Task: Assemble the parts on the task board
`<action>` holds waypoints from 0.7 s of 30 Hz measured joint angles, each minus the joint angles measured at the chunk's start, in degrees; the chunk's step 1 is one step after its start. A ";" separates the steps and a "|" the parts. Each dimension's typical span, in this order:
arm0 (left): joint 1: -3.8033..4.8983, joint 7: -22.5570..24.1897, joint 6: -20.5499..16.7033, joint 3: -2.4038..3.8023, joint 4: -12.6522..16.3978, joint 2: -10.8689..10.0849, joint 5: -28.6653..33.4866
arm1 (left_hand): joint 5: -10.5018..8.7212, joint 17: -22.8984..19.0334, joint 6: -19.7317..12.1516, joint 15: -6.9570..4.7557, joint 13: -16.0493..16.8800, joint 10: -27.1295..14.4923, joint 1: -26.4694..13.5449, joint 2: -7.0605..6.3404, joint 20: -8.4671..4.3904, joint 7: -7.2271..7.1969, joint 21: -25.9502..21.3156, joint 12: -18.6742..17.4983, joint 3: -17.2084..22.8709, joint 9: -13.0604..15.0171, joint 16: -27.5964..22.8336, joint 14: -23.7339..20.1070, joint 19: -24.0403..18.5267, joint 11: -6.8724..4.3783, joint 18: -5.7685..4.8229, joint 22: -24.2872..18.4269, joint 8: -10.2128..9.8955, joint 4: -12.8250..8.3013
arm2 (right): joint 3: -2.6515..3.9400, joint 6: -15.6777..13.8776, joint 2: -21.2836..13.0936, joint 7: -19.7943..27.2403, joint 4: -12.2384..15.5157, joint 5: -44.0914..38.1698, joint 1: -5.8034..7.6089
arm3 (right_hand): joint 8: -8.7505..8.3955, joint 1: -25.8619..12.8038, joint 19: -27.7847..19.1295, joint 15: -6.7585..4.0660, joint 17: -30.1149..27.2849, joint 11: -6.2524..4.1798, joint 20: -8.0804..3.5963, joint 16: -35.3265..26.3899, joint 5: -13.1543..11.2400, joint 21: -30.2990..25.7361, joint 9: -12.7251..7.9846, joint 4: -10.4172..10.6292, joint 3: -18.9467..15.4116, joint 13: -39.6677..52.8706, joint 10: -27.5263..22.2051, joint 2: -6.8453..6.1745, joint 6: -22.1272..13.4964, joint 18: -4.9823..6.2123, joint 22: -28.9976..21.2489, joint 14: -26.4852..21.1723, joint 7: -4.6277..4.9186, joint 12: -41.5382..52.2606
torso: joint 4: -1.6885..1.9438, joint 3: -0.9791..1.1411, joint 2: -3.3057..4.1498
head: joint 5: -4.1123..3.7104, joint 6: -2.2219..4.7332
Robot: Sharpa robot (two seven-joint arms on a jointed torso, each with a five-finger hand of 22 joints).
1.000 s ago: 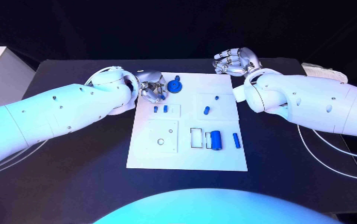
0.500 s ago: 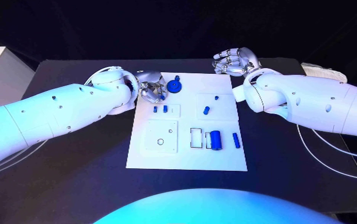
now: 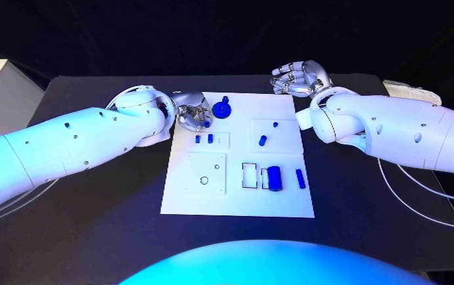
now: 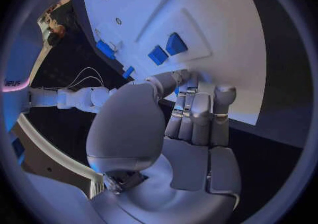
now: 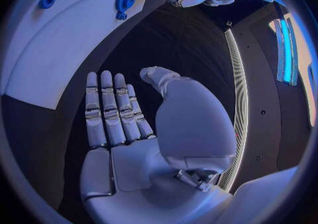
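Broadly, the black table (image 3: 94,226) carries the white board (image 3: 284,111) in its middle, and everything else sits relative to that board. It lies flat and square to the robot, probably so both arms can reach its recesses.

Off the board's far right corner, over bare table, the right hand (image 3: 301,78) waits with fingers straight, slightly apart and holding nothing, likely parked out of the way.

At the board's far left edge the left hand (image 3: 194,114) has its fingers (image 4: 199,110) curled down, tips on or just above the white surface; whether they pinch a piece I cannot tell.

Among the parts, the blue cylinder (image 3: 275,178) lies near the board's near right area, a round knob (image 3: 222,109) beside the left hand, and two small blocks (image 3: 203,138) just nearer than that hand, apparently awaiting seating.
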 measured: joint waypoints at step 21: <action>-0.01 -0.32 -0.28 0.11 0.24 -0.52 0.02 | 0.00 -0.40 -2.35 -0.01 0.70 -0.04 0.01 0.00 -0.14 -0.07 -0.22 0.00 0.17 -1.06 0.00 -0.40 -0.27 0.05 -0.01 -0.20 -2.05 -0.16 | -0.01 0.02 0.00 0.00 -0.11 -0.01 -0.01 | 0.00 0.00 0.00 0.00 -0.11 0.00 0.00 0.00 0.00 0.00 -0.07 -0.01 0.01 0.00 0.00 0.00 0.00 0.00 -0.20 0.00 0.00 0.00 | -0.01 -0.03 0.02 | -0.07 0.00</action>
